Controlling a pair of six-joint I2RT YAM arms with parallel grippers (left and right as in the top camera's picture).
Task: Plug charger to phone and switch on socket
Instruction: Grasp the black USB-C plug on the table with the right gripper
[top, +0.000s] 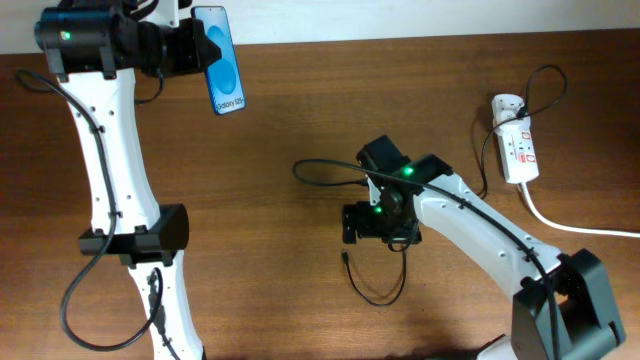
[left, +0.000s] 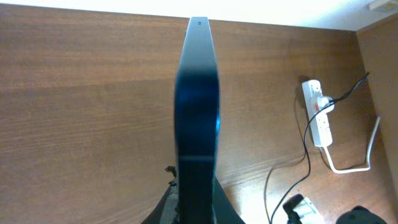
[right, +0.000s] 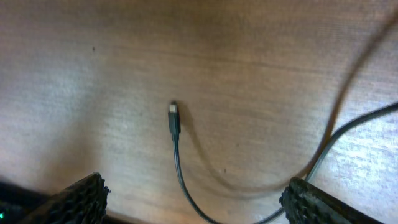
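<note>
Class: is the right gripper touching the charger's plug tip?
Apart. Right wrist view shows bare wood between the plug tip and both fingers of the right gripper.

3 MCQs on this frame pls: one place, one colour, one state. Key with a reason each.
1. In the overhead view, where on the table does the socket lie?
A. at the far right side
B. under the left arm
C. at the centre

2. What colour is the screen of the phone?
A. red
B. blue
C. white

3. What is the state of the charger's plug tip?
A. plugged into the phone
B. lying loose on the table, below the open right gripper
C. clamped in the left gripper

Key:
1 A: the white strip sits near the table's right edge.
2 B: the screen shows blue with a darker blue oval.
3 B: the right wrist view shows the tip on the bare wood, with the gripper wide open and not touching it.
</note>
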